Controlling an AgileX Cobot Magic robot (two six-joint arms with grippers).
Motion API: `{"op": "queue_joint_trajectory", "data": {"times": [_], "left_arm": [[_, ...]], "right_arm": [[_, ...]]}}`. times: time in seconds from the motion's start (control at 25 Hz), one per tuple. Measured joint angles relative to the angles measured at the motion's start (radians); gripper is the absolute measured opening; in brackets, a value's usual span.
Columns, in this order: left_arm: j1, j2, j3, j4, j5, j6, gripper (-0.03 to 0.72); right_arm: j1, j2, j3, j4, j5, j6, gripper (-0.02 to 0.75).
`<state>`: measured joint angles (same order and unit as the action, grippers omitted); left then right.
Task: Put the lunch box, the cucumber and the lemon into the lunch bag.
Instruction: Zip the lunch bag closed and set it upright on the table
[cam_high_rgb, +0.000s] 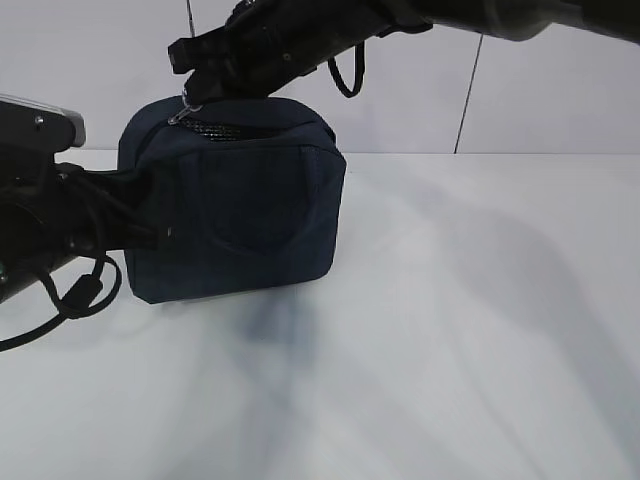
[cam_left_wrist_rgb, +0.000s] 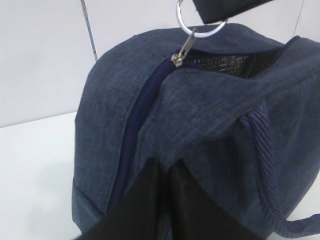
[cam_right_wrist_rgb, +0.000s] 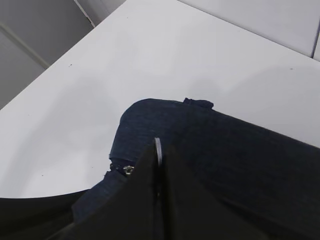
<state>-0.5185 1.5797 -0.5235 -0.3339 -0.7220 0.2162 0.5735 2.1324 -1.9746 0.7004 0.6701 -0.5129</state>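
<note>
Exterior: bag (cam_high_rgb: 235, 205) upright on white table (cam_high_rgb: 450, 330), left of centre, zip partly undone at top, silvery lining showing in the gap. Contents not visible; box, cucumber, lemon nowhere in sight. Right gripper (cam_high_rgb: 190, 62) reaching across from upper right, fingers pressed together on the zip's ring (cam_high_rgb: 187, 110) at the bag's top left corner. Left gripper at the bag's left side, tips lost against dark fabric. White wall panels behind, two dark vertical seams.

Left wrist: left gripper (cam_left_wrist_rgb: 162, 172) pinching a fold of bag (cam_left_wrist_rgb: 215, 130) fabric low on the side, jaws close together. Zip closed along the curved edge up to the slider; beyond it, open, lining (cam_left_wrist_rgb: 227, 62) visible. Ring (cam_left_wrist_rgb: 200, 22) clamped in the right gripper's tips at top edge.

Right wrist: right gripper (cam_right_wrist_rgb: 159, 152) shut on ring (cam_right_wrist_rgb: 158, 149), bag (cam_right_wrist_rgb: 165, 125) directly below. Table (cam_right_wrist_rgb: 150, 55) white, bare around the bag; grey wall at upper left.
</note>
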Motion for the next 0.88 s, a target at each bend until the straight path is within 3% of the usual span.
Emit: {"op": "queue_joint_trajectory", "data": {"times": [0.6,0.88], "left_arm": [[0.000,0.002,0.000,-0.024,-0.018,0.000,0.008],[0.000,0.002,0.000,-0.026,-0.018,0.000,0.008]], "right_arm": [[0.004,0.010,-0.002,-0.147,0.011,0.127,0.020],[0.006,0.010,-0.002,-0.143,0.013,0.147,0.020]]}}
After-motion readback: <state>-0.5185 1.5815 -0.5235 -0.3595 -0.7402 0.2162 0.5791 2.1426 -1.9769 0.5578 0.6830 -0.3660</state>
